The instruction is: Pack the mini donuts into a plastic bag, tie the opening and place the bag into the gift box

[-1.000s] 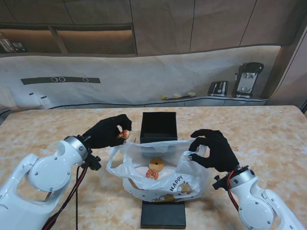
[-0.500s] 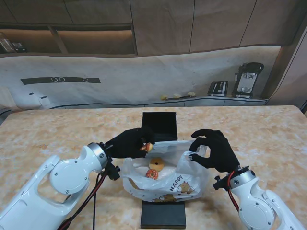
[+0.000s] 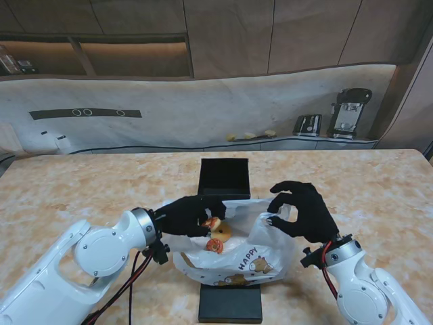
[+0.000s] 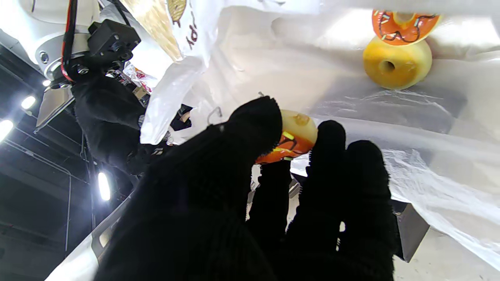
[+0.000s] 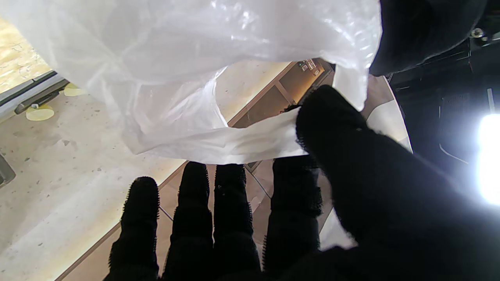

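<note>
A white plastic bag (image 3: 250, 254) printed "HAPPY" lies open in the middle of the table. Two mini donuts lie inside it, a yellow one (image 3: 222, 233) (image 4: 396, 62) and an orange-iced one (image 3: 214, 246) (image 4: 406, 19). My left hand (image 3: 189, 214) reaches into the bag's mouth, shut on a third mini donut (image 3: 213, 223) (image 4: 291, 142) with orange icing, pinched between thumb and fingers. My right hand (image 3: 303, 211) pinches the bag's right rim (image 5: 250, 140) between thumb and forefinger and holds it up. The black gift box (image 3: 224, 177) stands open just beyond the bag.
A flat black lid (image 3: 230, 302) lies on the table nearer to me than the bag, partly under it. The marble table top (image 3: 81, 183) stretches to both sides. Small appliances (image 3: 348, 112) stand on the counter behind the table.
My left hand has carried the donut rightward from the bag's left edge into the bag's mouth. My right hand has kept its hold on the rim without moving.
</note>
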### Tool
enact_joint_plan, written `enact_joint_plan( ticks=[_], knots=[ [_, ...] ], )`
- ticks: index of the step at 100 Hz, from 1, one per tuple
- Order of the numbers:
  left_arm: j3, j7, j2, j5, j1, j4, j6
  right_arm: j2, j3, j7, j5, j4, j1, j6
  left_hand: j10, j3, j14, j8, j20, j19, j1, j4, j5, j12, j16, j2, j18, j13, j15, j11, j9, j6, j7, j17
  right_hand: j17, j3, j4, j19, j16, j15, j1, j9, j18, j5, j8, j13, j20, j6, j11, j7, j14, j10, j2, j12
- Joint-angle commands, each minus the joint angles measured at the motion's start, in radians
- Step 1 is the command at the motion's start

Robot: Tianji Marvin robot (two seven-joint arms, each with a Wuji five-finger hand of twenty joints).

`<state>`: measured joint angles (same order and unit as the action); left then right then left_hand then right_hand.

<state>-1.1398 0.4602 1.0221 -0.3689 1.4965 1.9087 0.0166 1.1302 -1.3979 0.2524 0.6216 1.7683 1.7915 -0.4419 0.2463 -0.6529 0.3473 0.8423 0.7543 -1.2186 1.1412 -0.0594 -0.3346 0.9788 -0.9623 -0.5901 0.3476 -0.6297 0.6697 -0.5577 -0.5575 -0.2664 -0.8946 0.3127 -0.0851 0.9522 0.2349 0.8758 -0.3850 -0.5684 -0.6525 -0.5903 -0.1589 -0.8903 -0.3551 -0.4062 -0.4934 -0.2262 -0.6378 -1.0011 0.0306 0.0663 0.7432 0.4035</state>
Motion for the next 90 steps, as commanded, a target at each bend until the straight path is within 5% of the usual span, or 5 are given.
enact_joint_plan(
  ticks=[1,9,24,61,90],
  knots=[
    [0.007,0.008,0.003,-0.024,-0.009,-0.006,-0.002,0.008,-0.005,-0.008,0.002,0.005,0.013,-0.01,0.003,-0.054,-0.018,-0.016,0.016,0.001,-0.002,0.02,0.019,-0.02,0.028,0.036,-0.018,0.022,-0.01,-0.049,0.023,0.0,0.017,-0.015,0.0,0.041,0.004,0.004,-0.018,-0.003,-0.018,-0.018,0.005,-0.031,-0.004,-0.008,0.007,-0.046,0.0,-0.027,-0.002,-0.013,0.016,-0.011],
    [0.016,0.008,0.003,-0.038,-0.017,-0.012,-0.006,0.009,-0.009,-0.004,0.001,0.003,0.016,-0.017,0.004,-0.047,-0.019,-0.026,0.016,0.001,-0.007,0.019,0.025,-0.019,0.035,0.042,-0.018,0.029,-0.007,-0.055,0.029,-0.01,0.031,-0.019,0.0,0.04,0.004,0.004,-0.018,-0.003,-0.017,-0.018,0.005,-0.031,-0.004,-0.009,0.007,-0.044,0.001,-0.027,-0.002,-0.013,0.016,-0.011],
    [0.027,0.032,-0.003,-0.061,-0.025,-0.005,-0.024,0.011,-0.013,0.002,-0.006,-0.009,0.014,-0.029,0.011,-0.034,-0.032,-0.118,0.021,0.032,-0.084,0.053,0.044,-0.245,0.216,0.083,-0.025,0.137,0.004,-0.083,0.128,-0.022,0.115,-0.077,0.0,0.041,0.004,0.005,-0.018,-0.003,-0.019,-0.018,0.005,-0.032,-0.004,-0.008,0.007,-0.046,0.0,-0.027,-0.001,-0.014,0.016,-0.011],
    [0.041,0.057,-0.008,-0.098,-0.04,0.026,-0.06,0.016,-0.024,0.004,-0.042,-0.041,-0.007,-0.064,0.025,0.103,-0.025,-0.276,0.041,0.1,-0.125,0.031,0.038,-0.342,0.306,0.076,-0.027,0.244,-0.11,0.036,0.208,-0.05,0.303,-0.173,0.0,0.04,0.004,0.005,-0.018,-0.003,-0.02,-0.019,0.005,-0.033,-0.003,-0.009,0.007,-0.043,0.0,-0.027,-0.002,-0.013,0.017,-0.011],
    [0.021,0.068,-0.01,-0.117,-0.022,0.052,-0.078,0.019,-0.02,0.0,-0.065,-0.05,-0.016,-0.073,0.031,0.185,-0.025,-0.31,0.03,0.144,-0.166,0.024,0.036,-0.377,0.341,0.115,-0.027,0.297,-0.155,0.073,0.254,-0.049,0.336,-0.213,-0.002,0.039,0.004,0.006,-0.018,-0.003,-0.023,-0.018,0.003,-0.034,-0.002,-0.008,0.007,-0.042,0.0,-0.028,0.0,-0.012,0.018,-0.011]
  ],
)
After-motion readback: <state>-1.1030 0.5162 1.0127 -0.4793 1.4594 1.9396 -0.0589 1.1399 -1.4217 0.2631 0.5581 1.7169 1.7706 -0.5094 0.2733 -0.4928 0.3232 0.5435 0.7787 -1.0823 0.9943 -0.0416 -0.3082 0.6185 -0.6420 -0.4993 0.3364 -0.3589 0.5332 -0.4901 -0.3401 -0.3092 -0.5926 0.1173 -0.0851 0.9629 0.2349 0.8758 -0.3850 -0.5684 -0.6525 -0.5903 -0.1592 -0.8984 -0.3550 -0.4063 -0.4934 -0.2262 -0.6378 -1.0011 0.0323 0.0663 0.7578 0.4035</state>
